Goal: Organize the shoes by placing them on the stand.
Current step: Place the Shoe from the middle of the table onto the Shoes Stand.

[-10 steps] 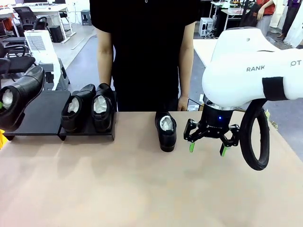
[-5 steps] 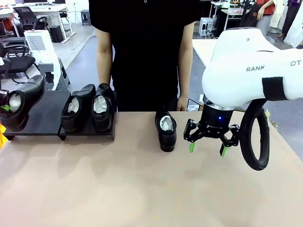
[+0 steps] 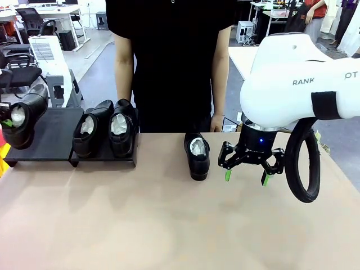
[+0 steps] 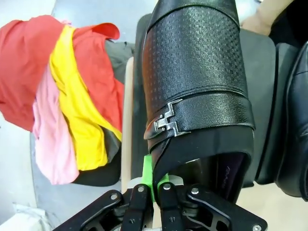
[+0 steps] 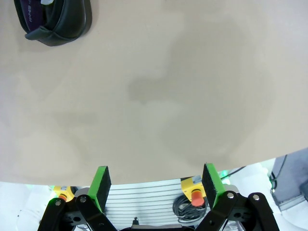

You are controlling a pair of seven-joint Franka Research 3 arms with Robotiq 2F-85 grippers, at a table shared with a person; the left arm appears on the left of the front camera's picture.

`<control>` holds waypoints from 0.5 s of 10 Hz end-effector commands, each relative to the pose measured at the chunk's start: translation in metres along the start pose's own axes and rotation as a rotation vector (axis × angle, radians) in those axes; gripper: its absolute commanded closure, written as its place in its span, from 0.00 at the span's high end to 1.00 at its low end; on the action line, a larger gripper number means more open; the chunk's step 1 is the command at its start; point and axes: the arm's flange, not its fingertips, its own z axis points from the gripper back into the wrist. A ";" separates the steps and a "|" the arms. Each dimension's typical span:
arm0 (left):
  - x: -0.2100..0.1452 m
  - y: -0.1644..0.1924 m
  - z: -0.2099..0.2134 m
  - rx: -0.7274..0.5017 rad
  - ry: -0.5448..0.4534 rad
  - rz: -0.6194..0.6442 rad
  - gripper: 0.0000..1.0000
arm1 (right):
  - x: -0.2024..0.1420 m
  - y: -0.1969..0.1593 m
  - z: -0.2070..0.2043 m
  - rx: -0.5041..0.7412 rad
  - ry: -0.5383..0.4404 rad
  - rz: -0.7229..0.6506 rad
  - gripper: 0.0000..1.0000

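Observation:
My left gripper (image 3: 4, 121) is shut on the left side rim of a glossy black shoe (image 3: 23, 114), holding it tilted just above the left section of the matte-black stand (image 3: 53, 139). In the left wrist view the gripper (image 4: 156, 180) pinches that shoe (image 4: 197, 72) with a green pad against its collar. Two shoes (image 3: 90, 133) (image 3: 121, 131) stand side by side on the stand's right section. Another shoe (image 3: 197, 155) lies on the tan table, just left of my right gripper (image 3: 246, 176), which hangs open and holds nothing. Its heel (image 5: 53, 21) shows beyond the open right gripper (image 5: 157, 185).
A person in black (image 3: 171, 62) stands at the far edge, one hand (image 3: 217, 122) near the table behind the loose shoe. Red, yellow and pink cloths (image 4: 72, 96) lie beside the stand's left end. The near half of the table (image 3: 169, 225) is bare.
The left gripper has carried its shoe farther back and lower over the stand's left section. The right arm and the other shoes have not moved.

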 end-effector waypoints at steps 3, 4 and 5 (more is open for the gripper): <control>0.002 0.015 -0.018 -0.046 -0.012 0.013 0.00 | 0.004 0.000 0.003 -0.013 -0.009 0.014 1.00; 0.000 0.017 -0.019 -0.045 -0.025 0.018 0.00 | 0.004 0.000 0.003 -0.013 -0.009 0.014 1.00; -0.001 0.019 -0.021 -0.049 -0.032 0.018 0.00 | 0.004 0.000 0.003 -0.013 -0.009 0.014 1.00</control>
